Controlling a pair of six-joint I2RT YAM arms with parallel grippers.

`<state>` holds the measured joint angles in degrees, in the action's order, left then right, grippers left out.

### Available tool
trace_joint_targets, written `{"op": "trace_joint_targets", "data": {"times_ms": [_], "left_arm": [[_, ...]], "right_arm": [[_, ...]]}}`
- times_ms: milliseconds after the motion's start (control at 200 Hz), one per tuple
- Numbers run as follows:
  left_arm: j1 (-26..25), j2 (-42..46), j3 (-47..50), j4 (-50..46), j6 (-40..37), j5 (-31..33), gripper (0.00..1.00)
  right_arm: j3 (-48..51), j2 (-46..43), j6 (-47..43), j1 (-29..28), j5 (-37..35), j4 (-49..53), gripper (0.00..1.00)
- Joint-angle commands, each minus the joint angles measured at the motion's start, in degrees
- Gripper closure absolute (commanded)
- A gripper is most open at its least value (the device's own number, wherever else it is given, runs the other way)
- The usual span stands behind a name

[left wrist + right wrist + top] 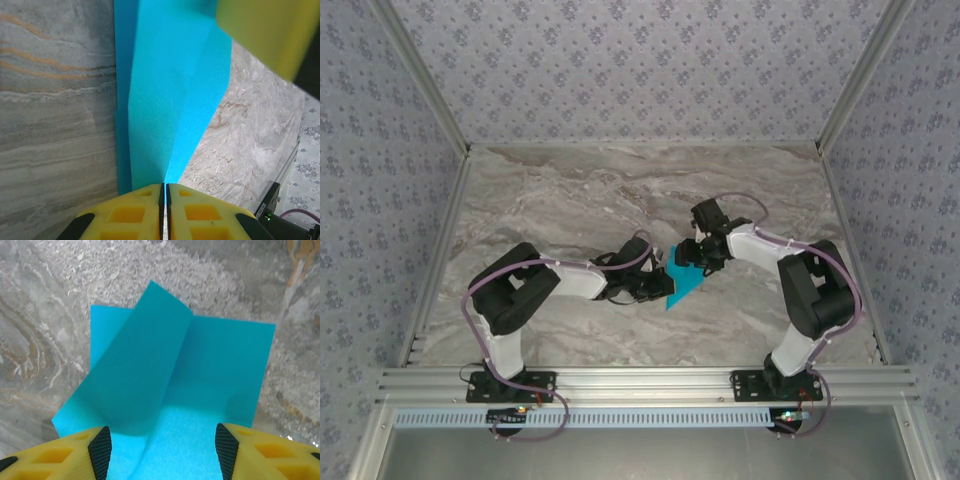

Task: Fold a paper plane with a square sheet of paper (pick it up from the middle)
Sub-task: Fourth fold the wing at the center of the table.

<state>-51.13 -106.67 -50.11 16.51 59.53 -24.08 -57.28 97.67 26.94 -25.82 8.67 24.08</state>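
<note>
Left gripper [164, 192]: clamped tight on one edge of the square sheet of paper [165, 100], in my judgement to anchor it while a fold is worked. The sheet is partly folded, with one flap turned over. It fans away from the left gripper, low over the marble table [570, 190]. Right gripper [163, 455]: diagonally behind and to the right of the left gripper, over the back part of the sheet, jaws wide, straddling the paper and gripping nothing. Both arms reach inward, elbows bent and wrists angled down.
</note>
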Motion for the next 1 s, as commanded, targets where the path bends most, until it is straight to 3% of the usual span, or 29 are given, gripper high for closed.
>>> {"op": "trace_joint_targets", "data": {"times_ms": [0, 155, 505, 994], "left_arm": [[-0.55, -0.66, -1.41, -1.17, -1.14, -0.89, 0.87], [-0.55, -0.97, -1.46, -1.22, -1.08, -0.93, 0.87], [-0.59, -1.26, -1.64, -1.67, -1.26, -0.62, 0.87], [-0.55, -1.06, -2.79, -4.55, -2.57, 0.54, 0.88]], "right_arm": [[-2.58, 3.00, -1.89, -0.52, -3.11, 3.79, 0.39], [-3.77, 5.01, -1.81, -0.68, -4.48, 4.53, 0.41], [-3.10, 6.92, -0.75, -0.72, -5.99, 5.26, 0.58], [-3.05, 9.46, 0.00, -0.86, -8.16, 6.77, 0.59]]}}
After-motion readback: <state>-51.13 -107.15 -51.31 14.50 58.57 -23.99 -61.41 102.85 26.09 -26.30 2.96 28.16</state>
